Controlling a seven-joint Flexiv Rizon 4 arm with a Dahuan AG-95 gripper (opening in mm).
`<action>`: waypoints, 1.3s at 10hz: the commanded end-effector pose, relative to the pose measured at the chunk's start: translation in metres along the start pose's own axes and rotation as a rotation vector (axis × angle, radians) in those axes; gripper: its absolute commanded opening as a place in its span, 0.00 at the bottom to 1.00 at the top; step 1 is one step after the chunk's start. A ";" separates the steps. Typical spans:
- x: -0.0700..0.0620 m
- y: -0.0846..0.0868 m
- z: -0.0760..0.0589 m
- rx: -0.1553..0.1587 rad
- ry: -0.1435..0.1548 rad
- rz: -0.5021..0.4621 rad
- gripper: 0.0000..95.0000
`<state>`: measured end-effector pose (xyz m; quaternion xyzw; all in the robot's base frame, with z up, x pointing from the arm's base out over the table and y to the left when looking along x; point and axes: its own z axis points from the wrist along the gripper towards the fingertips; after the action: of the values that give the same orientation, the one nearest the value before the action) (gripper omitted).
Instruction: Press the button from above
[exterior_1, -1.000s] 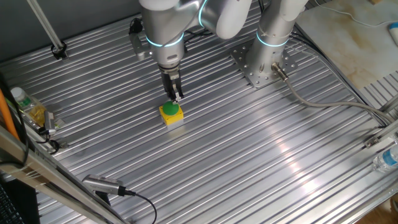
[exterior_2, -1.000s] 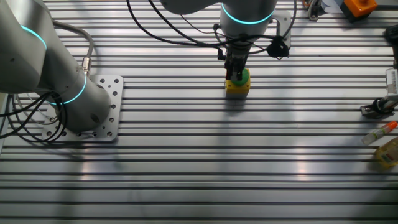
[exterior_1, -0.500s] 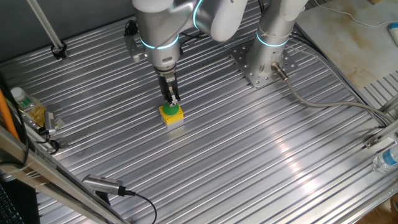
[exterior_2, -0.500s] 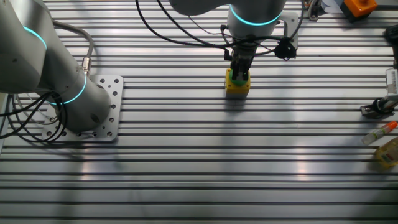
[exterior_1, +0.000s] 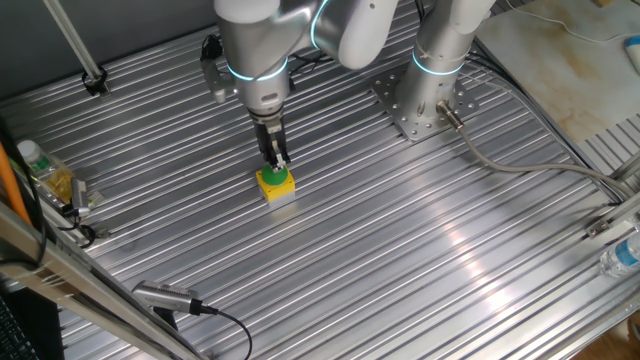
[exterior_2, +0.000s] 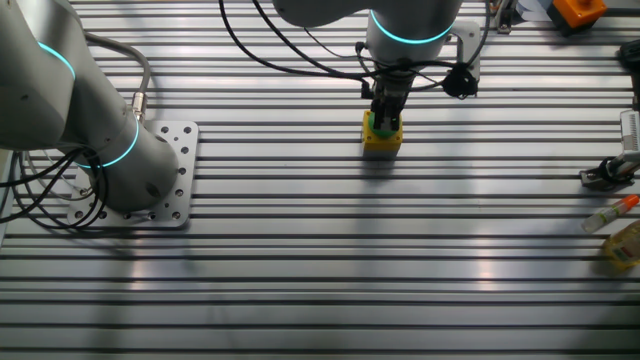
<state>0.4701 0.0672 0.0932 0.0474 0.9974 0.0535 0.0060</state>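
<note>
The button (exterior_1: 277, 178) is a green cap on a yellow box (exterior_1: 279, 189) with a pale grey base, standing on the ribbed metal table. In the other fixed view, a sliver of the green cap (exterior_2: 371, 127) shows on top of the yellow box (exterior_2: 382, 142). My gripper (exterior_1: 273, 165) points straight down right over the cap, with its narrow dark fingers pressed together and their tips resting on the green cap. In the other fixed view the gripper (exterior_2: 387, 124) covers most of the cap.
The arm's base plate (exterior_1: 415, 105) is bolted at the back, and a cable (exterior_1: 520, 168) runs from it to the right. Bottles (exterior_1: 45, 175) stand at the left edge. A clamp and small bottles (exterior_2: 622, 225) lie at the other edge. A cabled tool (exterior_1: 170, 298) lies near the front.
The gripper has moved only a little and is still right over the button, on the green cap. It has barely moved in the last half second.
</note>
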 end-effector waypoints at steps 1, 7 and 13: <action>0.000 0.000 0.001 0.000 0.001 0.002 0.00; -0.001 -0.002 0.010 -0.004 -0.004 -0.003 0.00; 0.001 0.004 -0.011 -0.005 0.002 -0.005 0.00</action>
<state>0.4691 0.0700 0.1058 0.0442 0.9975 0.0546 0.0052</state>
